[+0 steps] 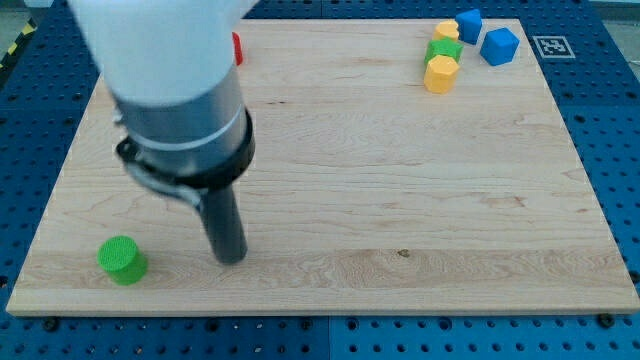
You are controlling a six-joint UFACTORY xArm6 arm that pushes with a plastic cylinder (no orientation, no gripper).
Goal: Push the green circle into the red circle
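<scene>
Right of the green circle (122, 260), near but apart, sat my tip (231, 260); no pincer existed. Red circle (237, 48) lay far above it, mostly hidden. Push not begun.

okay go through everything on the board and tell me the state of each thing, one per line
green circle: upright, alone near the view's bottom left.
my tip: on the board, right of the green circle, apart.
red block: mostly hidden behind the arm.
Top-right cluster: yellow, green and blue blocks, bunched.

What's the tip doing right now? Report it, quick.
My tip: no gripper, holding nothing; it is right of the green circle, apart from it.
</scene>
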